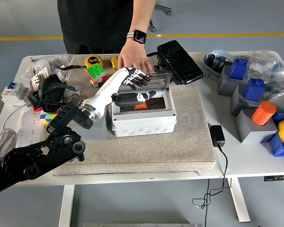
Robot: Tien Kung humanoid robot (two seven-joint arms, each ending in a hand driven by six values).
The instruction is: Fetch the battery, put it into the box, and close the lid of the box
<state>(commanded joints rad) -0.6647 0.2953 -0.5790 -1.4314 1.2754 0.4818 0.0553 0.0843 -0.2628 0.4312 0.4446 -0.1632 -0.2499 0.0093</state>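
Grey box (143, 115) sits on the mat (189, 137), lid (157, 81) upright; an orange battery (140, 106) lies inside. The left hand (134, 80) hovers above it, fingers loosely curled, holding nothing. A person's hand (134, 60) reaches behind the lid.

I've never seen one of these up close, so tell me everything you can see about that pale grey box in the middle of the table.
The box is a pale grey plastic-looking case with round knock-out marks on its front wall. It sits on a beige mat, its clear lid hinged open at the far side. Something orange and black lies inside. The robot's left hand is above its far left part, and a person's hand reaches down just behind it.
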